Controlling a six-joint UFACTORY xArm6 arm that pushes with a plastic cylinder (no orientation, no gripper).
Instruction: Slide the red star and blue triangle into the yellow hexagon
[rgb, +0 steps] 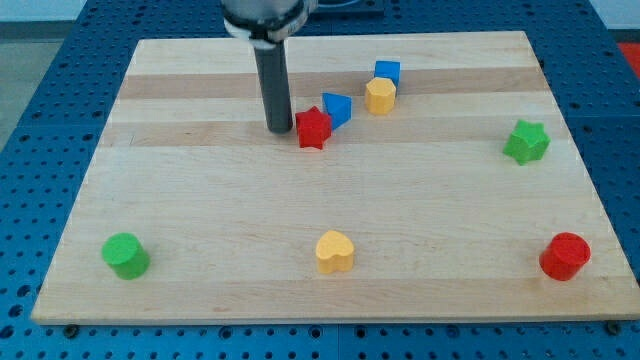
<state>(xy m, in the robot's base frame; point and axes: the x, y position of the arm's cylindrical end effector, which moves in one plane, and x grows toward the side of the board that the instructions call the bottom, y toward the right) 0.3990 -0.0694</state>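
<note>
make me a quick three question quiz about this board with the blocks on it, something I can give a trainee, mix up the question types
1. True or false: my tip sits just to the view's left of the red star.
2. Which block lies nearest the yellow hexagon? A) blue cube B) green star C) yellow heart
3. Fill in: the blue triangle sits between the red star and the ______.

Key
1. True
2. A
3. yellow hexagon
</note>
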